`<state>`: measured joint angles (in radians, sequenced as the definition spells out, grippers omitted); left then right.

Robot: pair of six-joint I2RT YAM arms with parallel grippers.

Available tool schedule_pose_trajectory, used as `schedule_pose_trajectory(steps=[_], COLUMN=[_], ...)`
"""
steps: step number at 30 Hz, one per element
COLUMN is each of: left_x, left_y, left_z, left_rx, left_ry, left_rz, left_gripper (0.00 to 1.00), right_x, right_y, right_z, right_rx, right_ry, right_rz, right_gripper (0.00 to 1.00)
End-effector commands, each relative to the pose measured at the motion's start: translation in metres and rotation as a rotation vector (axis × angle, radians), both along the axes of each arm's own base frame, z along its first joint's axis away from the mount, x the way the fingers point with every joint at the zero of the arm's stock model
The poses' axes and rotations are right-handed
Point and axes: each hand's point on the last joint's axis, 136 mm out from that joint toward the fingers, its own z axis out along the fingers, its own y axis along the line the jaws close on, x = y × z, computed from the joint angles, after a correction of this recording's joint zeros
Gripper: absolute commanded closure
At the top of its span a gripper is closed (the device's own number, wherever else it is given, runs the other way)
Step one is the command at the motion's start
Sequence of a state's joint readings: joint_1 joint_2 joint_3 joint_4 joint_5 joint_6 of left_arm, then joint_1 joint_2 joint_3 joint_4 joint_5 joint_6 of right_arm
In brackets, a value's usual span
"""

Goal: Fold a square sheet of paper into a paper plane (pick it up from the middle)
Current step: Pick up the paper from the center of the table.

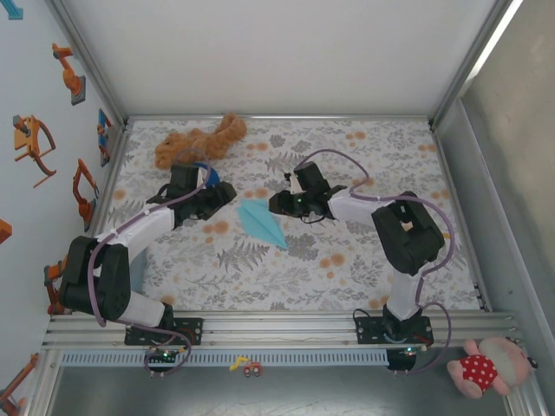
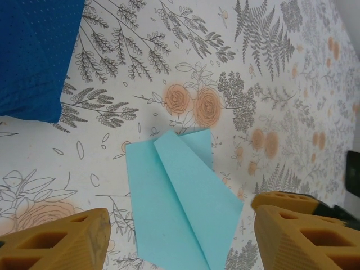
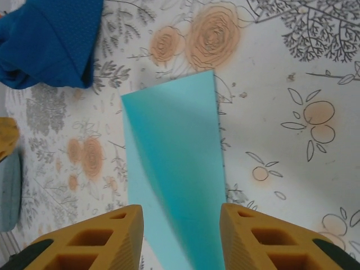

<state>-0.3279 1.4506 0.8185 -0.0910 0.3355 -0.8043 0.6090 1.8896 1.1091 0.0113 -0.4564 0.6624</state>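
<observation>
Light cyan paper, creased into the paper plane, lies flat on the floral tablecloth in the top view. The left gripper and right gripper sit just beside its wide end, one on each side.

Left wrist view: its fingers are spread apart and hold nothing, with the plane on the cloth below. The flaps overlap loosely, so a closing pad could snag one and peel the fold open.

Right wrist view: fingers also apart, the plane running between them (blurry here). Thin paper might just skid or crumple. If both arms pinch and pull opposite ways, I'd guess it tears.
</observation>
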Motion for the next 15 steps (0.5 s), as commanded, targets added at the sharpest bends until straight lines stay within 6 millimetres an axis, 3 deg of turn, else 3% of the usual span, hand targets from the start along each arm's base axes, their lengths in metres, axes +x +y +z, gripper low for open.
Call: schedule_pose_trajectory(steps=[1, 7, 15], left_x=[-0.001, -0.001, 0.0], left_y=[-0.011, -0.018, -0.02], left_z=[0.01, 0.006, 0.004], left_rx=[-0.075, -0.117, -0.123], left_ry=[-0.014, -0.005, 0.006], left_rz=[-0.009, -0.011, -0.003], left_gripper=[0.31, 0.3, 0.3], right_x=[0.001, -0.006, -0.002], right_y=[0.014, 0.024, 0.026], right_z=[0.003, 0.0, 0.004], right_rx=[0.023, 0.045, 0.042], right_ry=[-0.044, -0.057, -0.084], right_rz=[0.124, 0.257, 0.284], right_gripper=[0.63, 0.7, 0.73])
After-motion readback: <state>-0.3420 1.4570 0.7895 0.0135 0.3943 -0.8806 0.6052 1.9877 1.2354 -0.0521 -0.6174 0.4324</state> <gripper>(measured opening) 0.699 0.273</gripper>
